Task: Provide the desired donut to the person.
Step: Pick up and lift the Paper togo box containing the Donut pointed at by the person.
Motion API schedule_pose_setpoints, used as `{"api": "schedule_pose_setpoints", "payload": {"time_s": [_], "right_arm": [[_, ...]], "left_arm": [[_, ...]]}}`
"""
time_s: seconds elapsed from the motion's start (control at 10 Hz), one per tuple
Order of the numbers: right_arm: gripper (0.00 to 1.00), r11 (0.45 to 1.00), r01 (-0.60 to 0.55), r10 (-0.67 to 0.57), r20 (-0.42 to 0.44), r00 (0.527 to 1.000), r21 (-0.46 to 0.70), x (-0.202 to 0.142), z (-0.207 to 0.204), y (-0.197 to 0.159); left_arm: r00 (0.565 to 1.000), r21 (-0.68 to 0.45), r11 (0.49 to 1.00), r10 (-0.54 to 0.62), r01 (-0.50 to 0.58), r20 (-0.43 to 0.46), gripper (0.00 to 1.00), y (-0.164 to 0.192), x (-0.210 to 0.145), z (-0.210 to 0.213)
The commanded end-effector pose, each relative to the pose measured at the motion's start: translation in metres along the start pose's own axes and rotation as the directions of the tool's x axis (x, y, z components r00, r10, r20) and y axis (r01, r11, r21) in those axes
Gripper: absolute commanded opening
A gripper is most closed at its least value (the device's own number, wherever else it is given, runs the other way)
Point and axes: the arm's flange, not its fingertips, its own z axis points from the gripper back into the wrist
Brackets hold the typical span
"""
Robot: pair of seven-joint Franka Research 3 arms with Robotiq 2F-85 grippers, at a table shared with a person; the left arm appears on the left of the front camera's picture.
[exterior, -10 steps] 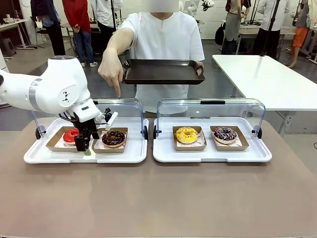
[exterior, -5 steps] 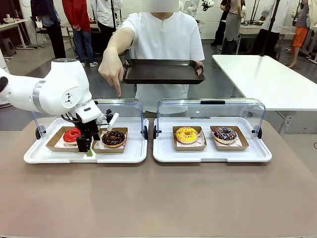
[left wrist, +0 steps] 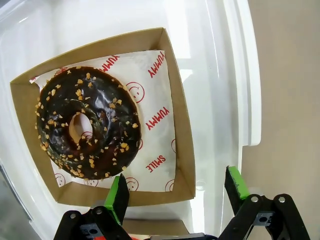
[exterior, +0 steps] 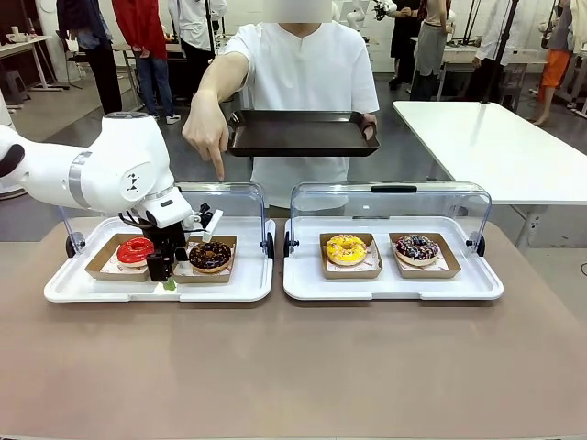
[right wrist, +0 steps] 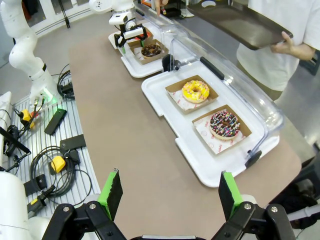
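Note:
The person (exterior: 303,64) stands across the table and points a finger (exterior: 217,170) down at the left tray, holding a dark serving tray (exterior: 303,131) in the other hand. Below the finger lies a chocolate donut with nut bits (exterior: 210,254) (left wrist: 85,122) in a cardboard tray. My left gripper (exterior: 165,275) (left wrist: 176,192) is open, low between this donut and a red donut (exterior: 135,248); its green pads (left wrist: 117,197) straddle the cardboard tray's near corner. My right gripper (right wrist: 170,195) is open and empty, high above the table's end.
A yellow donut (exterior: 346,247) and a sprinkled donut (exterior: 416,247) sit in the right white tray (exterior: 394,291). Both white trays have clear lids (exterior: 390,197) raised at the back. Cables and tools (right wrist: 55,160) lie beside the table. The near half of the brown table (exterior: 293,367) is bare.
My left arm has shifted slightly right, towards the chocolate donut, uncovering more of the red donut. The person's pointing hand and tray have stayed put.

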Motion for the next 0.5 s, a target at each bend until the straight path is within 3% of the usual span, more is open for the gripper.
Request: {"api": "schedule_pose_setpoints", "payload": {"time_s": [0.0, 0.2, 0.3, 0.4], "right_arm": [[1.00, 1.000, -0.012, 0.012, 0.020, 1.000, 0.004, 0.0000, 0.0000, -0.0010], [1.00, 1.000, -0.012, 0.012, 0.020, 1.000, 0.004, 0.0000, 0.0000, -0.0010], [1.00, 1.000, -0.012, 0.012, 0.020, 1.000, 0.004, 0.0000, 0.0000, -0.0010], [1.00, 1.000, -0.012, 0.012, 0.020, 1.000, 0.004, 0.0000, 0.0000, -0.0010]], "left_arm": [[0.999, -0.007, 1.000, 0.029, -0.029, -0.014, 1.00, 0.0072, 0.0013, -0.0011], [0.999, -0.013, 0.999, 0.037, -0.037, -0.011, 1.00, 0.0091, -0.0003, -0.0035], [0.999, -0.010, 0.999, 0.038, -0.038, -0.006, 0.78, 0.0096, -0.0002, -0.0032], [1.000, -0.002, 1.000, 0.029, -0.029, -0.001, 0.50, 0.0097, -0.0003, -0.0028]]}}
